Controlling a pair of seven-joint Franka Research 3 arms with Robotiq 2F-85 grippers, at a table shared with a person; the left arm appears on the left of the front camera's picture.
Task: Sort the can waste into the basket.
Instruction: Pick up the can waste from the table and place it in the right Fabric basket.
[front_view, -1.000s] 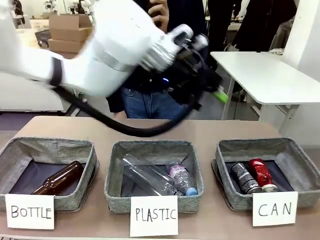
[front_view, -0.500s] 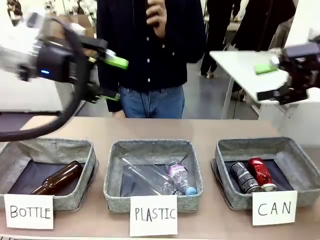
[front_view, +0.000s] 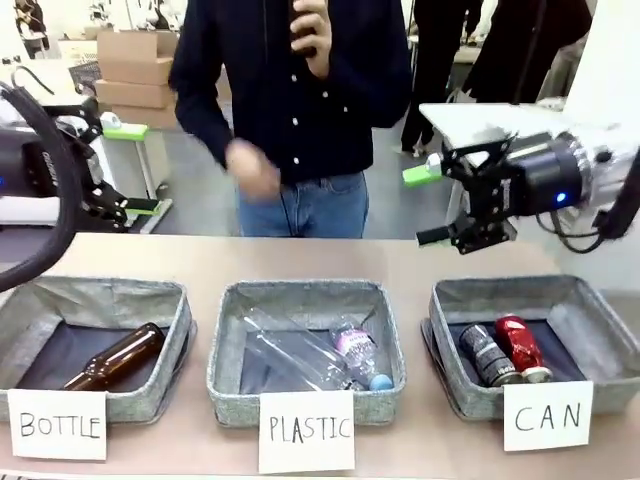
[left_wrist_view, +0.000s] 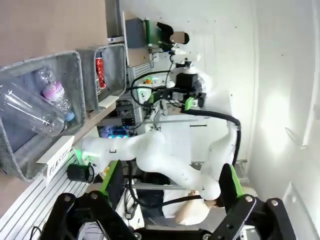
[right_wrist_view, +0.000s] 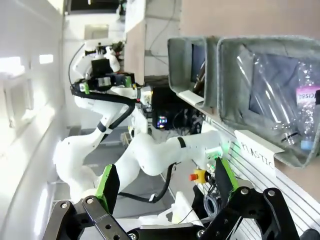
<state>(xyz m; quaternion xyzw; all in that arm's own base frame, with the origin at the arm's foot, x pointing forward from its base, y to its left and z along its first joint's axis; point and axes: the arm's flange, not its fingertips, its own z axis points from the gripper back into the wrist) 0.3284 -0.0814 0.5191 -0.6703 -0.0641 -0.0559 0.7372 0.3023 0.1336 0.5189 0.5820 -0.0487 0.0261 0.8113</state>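
We see three grey bins in a row. In the basket (front_view: 600, 330) carded "CAN", on the right, the red can (front_view: 522, 347) and the dark can (front_view: 487, 355) lie side by side, touching. The middle bin (front_view: 308, 300) holds clear plastic bottles (front_view: 305, 358); the left bin (front_view: 100, 296) holds a brown bottle (front_view: 118, 357). Our left gripper (front_view: 128, 168) and right gripper (front_view: 428, 205) hang above the table, fingers apart, holding nothing.

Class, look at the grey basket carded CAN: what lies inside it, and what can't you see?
Inside the basket lie two cans side by side on the dark floor: a red can and a dark can. The white CAN card and the front wall hide their near ends' footing.
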